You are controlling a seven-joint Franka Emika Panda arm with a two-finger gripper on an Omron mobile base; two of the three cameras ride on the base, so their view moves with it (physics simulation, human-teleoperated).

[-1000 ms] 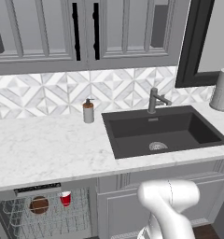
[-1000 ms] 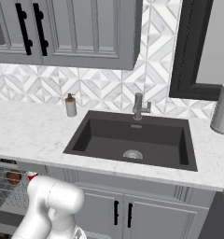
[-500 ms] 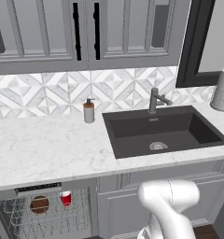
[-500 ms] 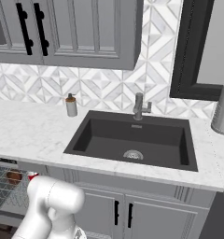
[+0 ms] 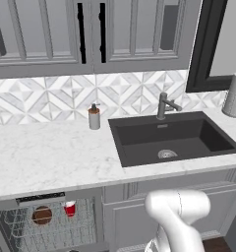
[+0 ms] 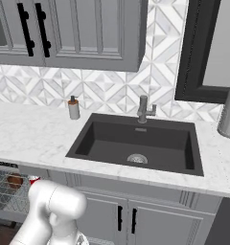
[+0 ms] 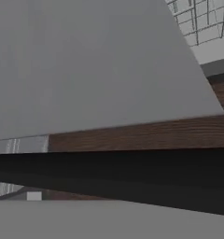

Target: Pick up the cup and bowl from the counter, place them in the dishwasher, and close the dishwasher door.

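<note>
The cup and bowl are already parked in the dishwasher rack, below the bench. The dishwasher door is seen right up close, its handle stretched crosswise just ahead of the claw, which is spread wide and empty.

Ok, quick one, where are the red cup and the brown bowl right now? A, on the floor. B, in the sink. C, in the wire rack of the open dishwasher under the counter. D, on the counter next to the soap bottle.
C: the left base view shows the cup and the bowl side by side in the dishwasher rack, below the counter.
</note>
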